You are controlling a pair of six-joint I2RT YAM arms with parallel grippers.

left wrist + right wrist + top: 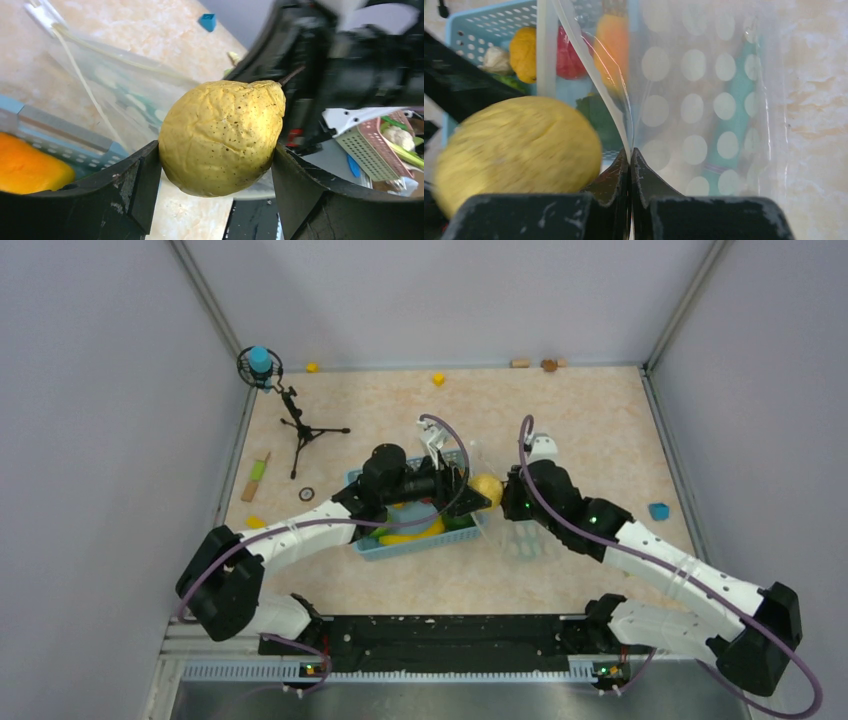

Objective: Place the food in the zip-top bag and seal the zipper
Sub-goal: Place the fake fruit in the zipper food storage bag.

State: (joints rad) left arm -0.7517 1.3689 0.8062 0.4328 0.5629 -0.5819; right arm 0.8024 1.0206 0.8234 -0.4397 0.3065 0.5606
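My left gripper (478,492) is shut on a yellow speckled toy pear (222,137), which also shows in the top view (487,486) and blurred in the right wrist view (519,150). It holds the pear above the table, just right of the light-blue basket (400,547). My right gripper (630,156) is shut on the rim of the clear zip-top bag (704,110), pinching the zipper strip (589,55). The bag lies right of the basket (520,540). More food stays in the basket: orange (611,42), red (569,57), yellow (523,54) and green pieces.
A teal stick (734,115) shows through the bag. A small blue-topped tripod stands at the back left. Small yellow blocks (438,378) and a blue block (658,511) lie on the table.
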